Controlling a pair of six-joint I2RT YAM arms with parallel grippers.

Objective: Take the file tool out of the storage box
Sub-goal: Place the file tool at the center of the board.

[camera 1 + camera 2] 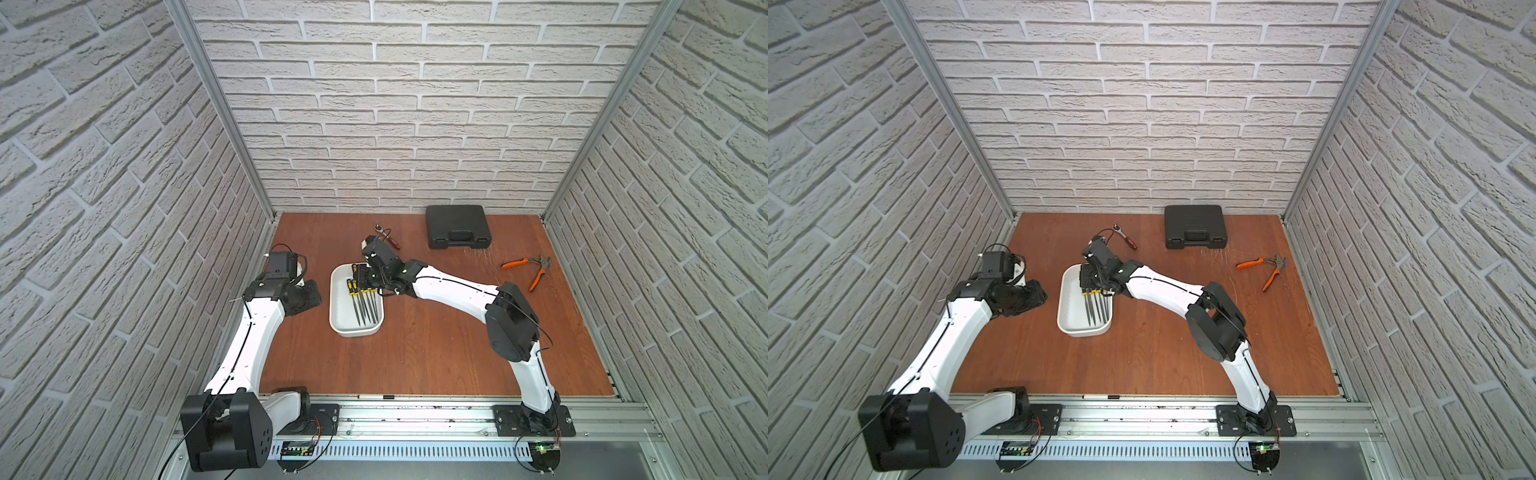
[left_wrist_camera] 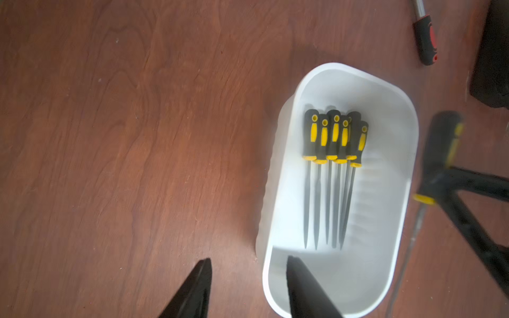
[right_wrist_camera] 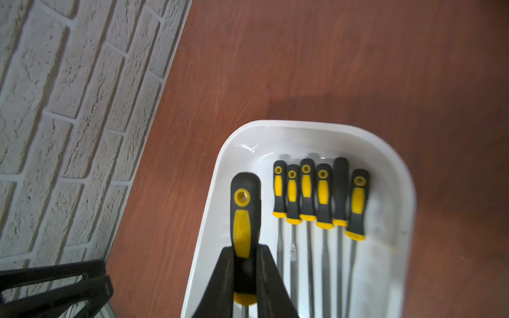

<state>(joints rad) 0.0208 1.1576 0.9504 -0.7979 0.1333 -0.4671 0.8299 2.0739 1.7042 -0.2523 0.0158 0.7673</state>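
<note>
The file tool point(image 3: 242, 198), black-handled with yellow inlay, yellow collar and grey blade, is pinched at its handle by the right gripper point(image 3: 243, 264) above the far end of the white storage box point(image 3: 303, 124). The left gripper point(image 2: 249, 260) is held spread and empty, left of it.

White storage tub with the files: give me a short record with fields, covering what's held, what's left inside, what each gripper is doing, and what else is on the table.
held: one black-and-yellow-handled file, gripped by its handle, raised above the row
right gripper: shut on that file
left gripper: open, empty, near the tub
tub: shallow white plastic tub on the brown wooden table
left inside: six files, side by side
elsewhere: black moulded case, orange-handled pliers, ratchet with red-and-black handle
</note>
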